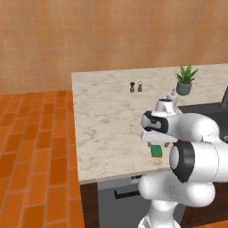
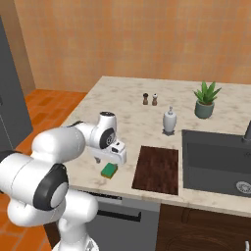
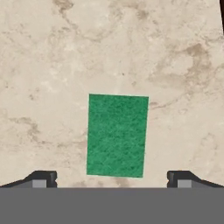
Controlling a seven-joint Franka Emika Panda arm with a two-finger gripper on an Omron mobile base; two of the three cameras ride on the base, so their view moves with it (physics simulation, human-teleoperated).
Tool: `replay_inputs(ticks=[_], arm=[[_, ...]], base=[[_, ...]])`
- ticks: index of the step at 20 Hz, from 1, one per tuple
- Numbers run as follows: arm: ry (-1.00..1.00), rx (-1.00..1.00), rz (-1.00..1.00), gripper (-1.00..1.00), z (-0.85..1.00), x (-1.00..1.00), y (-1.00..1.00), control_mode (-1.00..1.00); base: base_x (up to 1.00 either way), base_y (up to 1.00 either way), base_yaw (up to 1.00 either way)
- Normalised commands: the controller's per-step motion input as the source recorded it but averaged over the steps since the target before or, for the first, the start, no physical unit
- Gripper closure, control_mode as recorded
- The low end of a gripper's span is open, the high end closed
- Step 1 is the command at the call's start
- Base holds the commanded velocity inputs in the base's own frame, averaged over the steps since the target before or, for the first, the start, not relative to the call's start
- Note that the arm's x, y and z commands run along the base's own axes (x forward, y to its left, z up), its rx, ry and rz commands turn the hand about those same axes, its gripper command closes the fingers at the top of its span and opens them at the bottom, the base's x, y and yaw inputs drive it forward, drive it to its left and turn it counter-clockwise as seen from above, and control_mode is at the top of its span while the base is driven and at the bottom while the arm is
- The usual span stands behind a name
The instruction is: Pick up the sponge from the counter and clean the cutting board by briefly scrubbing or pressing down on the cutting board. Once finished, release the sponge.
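One sponge [image 3: 117, 135], green on top with a yellow layer beneath, lies flat on the marbled tabletop [image 1: 107, 116] near its front edge, free of any grip. One end effector [image 3: 112, 178] hangs directly above the sponge, apart from it; its two dark fingertips [image 3: 43, 179] stand wide, spread farther than the sponge's width, with nothing between them. In the hand view the sponge sits centred between the tips, its long side running away from the camera. In the right base view the sponge [image 2: 109, 170] shows just below the end effector [image 2: 109, 158] and left of the cutting board [image 2: 157, 169], near it but not touching. One cutting board, dark reddish-brown and rectangular, lies flat on the tabletop [image 2: 127, 115] between the sponge and the dark sink [image 2: 215, 162], its right edge just beside the basin. One white bottle [image 2: 169, 120] stands upright behind the board. Two small shakers [image 2: 150, 99], one dark-topped and one light-topped, stand side by side farther back. One potted plant [image 2: 206, 99] with spiky green leaves stands behind the sink. In the left base view the sponge [image 1: 156, 151] shows beneath the end effector [image 1: 156, 141], not hidden by the arm.
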Motion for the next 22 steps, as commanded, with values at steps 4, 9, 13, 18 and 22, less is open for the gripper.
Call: replay_inputs(ticks=[4, 9, 13, 18, 22], arm=[[0.00, 0.00, 0.00, -1.00, -0.33, 0.00, 0.00, -1.00], [0.00, 0.00, 0.00, -1.00, -0.26, 0.00, 0.00, -1.00], [0.00, 0.00, 0.00, -1.00, -0.18, 0.00, 0.00, -1.00], [0.00, 0.00, 0.00, -1.00, -0.10, 0.00, 0.00, -1.00], [0.01, 0.00, 0.00, -1.00, -0.13, 0.00, 0.00, -1.00]], base=[[0.00, 0.00, 0.00], [0.00, 0.00, 0.00], [0.00, 0.00, 0.00], [0.00, 0.00, 0.00], [0.00, 0.00, 0.00]])
